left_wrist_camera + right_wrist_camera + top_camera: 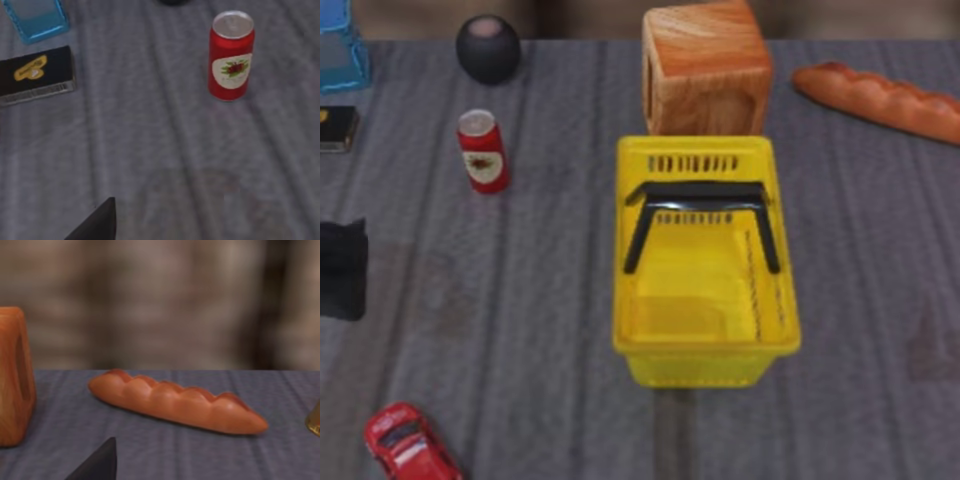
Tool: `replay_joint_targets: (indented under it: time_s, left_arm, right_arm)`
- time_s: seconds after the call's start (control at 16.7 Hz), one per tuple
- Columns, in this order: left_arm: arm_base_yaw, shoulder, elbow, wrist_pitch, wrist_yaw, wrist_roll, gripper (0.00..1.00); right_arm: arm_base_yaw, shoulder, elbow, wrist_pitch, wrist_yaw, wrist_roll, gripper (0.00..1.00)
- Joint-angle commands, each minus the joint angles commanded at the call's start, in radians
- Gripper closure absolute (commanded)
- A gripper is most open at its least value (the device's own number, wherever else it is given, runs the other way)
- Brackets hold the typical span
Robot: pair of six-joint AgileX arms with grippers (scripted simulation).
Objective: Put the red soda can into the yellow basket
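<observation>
Standing upright in the upper left of the top view, the red soda can [483, 150] sits well apart from the left gripper [340, 268], a dark shape at the left edge whose opening I cannot tell; it holds nothing visible. Centre frame sits the yellow basket [703, 345], handles folded across it. The right gripper is out of the top view.
</observation>
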Motion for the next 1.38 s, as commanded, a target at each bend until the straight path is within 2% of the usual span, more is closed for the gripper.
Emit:
replay_joint_targets:
  time_s: [0.42, 0.9, 1.14, 1.38]
  left_arm:
    - [-0.049, 0.689, 0.681, -0.398, 0.029, 0.174, 0.0]
    - [-0.091, 1.44, 1.474, -0.792, 0.019, 0.365, 0.0]
    - [-0.102, 1.715, 1.773, -0.929, 0.003, 0.435, 0.0]
    - [-0.108, 1.87, 1.949, -1.005, -0.011, 0.475, 0.0]
  right_arm:
    - [0.0, 0.0, 0.0, 0.0, 0.0, 0.0, 0.0]
    - [0.0, 0.0, 0.0, 0.0, 0.0, 0.0, 0.0]
    - [0.0, 0.0, 0.0, 0.0, 0.0, 0.0, 0.0]
    - [0.0, 0.0, 0.0, 0.0, 0.0, 0.0, 0.0]
